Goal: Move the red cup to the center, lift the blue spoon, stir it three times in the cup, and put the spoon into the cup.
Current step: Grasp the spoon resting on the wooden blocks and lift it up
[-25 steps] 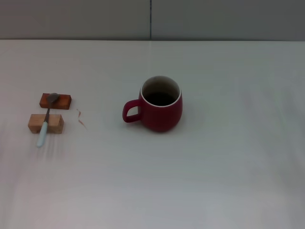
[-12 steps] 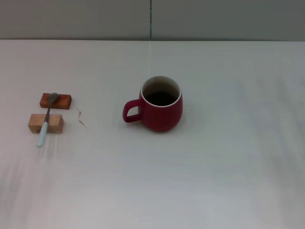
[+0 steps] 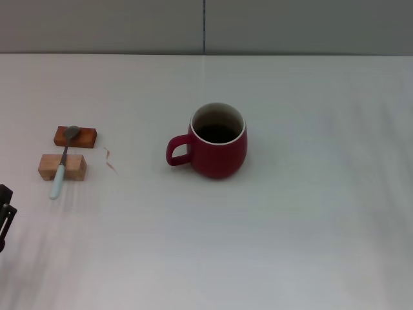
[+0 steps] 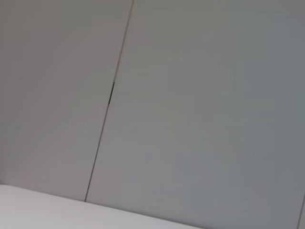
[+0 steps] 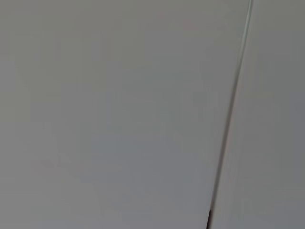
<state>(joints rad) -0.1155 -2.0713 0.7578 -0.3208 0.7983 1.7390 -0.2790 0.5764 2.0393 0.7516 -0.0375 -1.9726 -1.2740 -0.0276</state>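
One cup point(image 3: 219, 140) and one spoon point(image 3: 62, 163) across two blocks point(image 3: 62, 166) are seen; the left gripper point(image 3: 5, 216) is glimpsed at the bench's left edge, grip undeterminable.

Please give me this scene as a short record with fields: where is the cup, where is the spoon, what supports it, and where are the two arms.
red cup: upright, mid-table, handle toward robot's left
blue spoon: far left, lying across two blocks, untouched
dark wooden block: under the spoon's bowl
pale wooden block: under the spoon's handle
left gripper: at the left edge, near the spoon, holding nothing
right gripper: not in view
table: white
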